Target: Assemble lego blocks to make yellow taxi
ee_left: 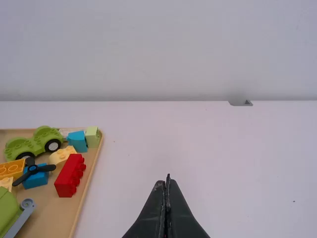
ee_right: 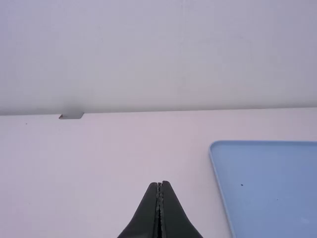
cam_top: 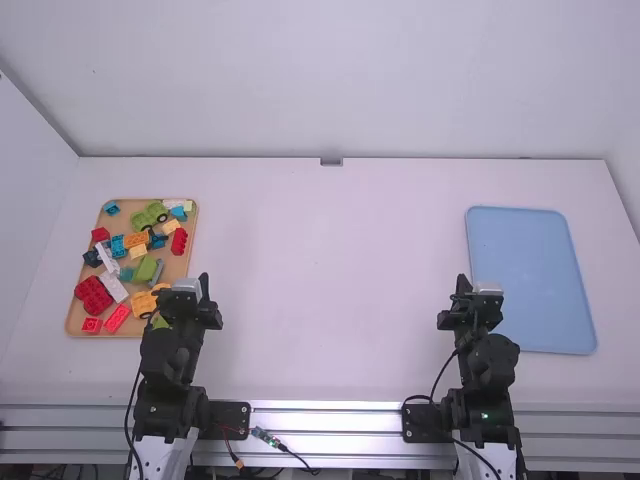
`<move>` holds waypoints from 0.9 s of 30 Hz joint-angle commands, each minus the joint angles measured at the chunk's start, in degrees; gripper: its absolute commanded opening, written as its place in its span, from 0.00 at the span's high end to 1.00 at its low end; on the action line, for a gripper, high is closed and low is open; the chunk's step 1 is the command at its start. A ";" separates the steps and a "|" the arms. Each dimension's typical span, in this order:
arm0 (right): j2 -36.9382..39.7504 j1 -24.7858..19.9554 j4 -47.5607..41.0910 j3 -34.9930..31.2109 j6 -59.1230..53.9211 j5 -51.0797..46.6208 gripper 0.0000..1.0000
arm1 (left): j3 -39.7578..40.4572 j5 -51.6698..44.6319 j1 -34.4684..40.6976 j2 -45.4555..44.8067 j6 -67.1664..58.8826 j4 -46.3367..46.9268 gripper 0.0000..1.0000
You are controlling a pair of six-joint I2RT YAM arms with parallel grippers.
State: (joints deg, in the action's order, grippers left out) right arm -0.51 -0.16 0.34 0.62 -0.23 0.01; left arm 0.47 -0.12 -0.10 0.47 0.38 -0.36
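Starting layout for the yellow taxi: judging from the loose parts, assembly has not begun, and the step in hand is selecting the first piece. The assorted plastic toy blocks lie in a shallow tan wooden tray [cam_top: 190, 240] at the left of the high view; among them are a yellow-orange block [cam_top: 143, 304] near the tray's lower right corner and a studded yellow-orange brick [ee_left: 15, 167]. The left pincer [ee_left: 168, 179] and the right pincer [ee_right: 159, 184] are each pressed together, with nothing between the fingers. The next move probably calls for the left pincer to spread and descend on a yellow piece. A lime-green wheeled car base [ee_left: 25, 147], a black propeller [ee_left: 33, 169] and a long red brick [ee_left: 69, 176] crowd the approach and could be nudged or snagged. A light-blue rectangular tray [cam_top: 530, 280] rests on the white counter [cam_top: 320, 270], right of frame.
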 commanded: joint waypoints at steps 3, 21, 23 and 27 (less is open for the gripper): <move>-0.09 0.00 0.01 0.05 -0.01 0.15 0.99 | 0.05 -0.01 0.00 0.05 0.03 0.00 1.00; -8.92 0.20 -1.50 6.82 -0.72 1.30 0.84 | 5.04 -0.76 0.37 5.46 0.15 1.10 0.84; -10.73 0.24 -1.80 8.23 -0.86 1.53 0.81 | 5.96 -0.90 0.44 6.46 -0.05 1.31 0.81; -14.30 0.31 -2.36 10.89 -1.12 1.99 0.75 | 7.82 -1.27 0.58 8.48 0.12 1.74 0.75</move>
State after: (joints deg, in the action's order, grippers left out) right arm -13.30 -0.16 -1.74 8.67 -0.84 1.50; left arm 6.15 -0.38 0.01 8.01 0.43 1.26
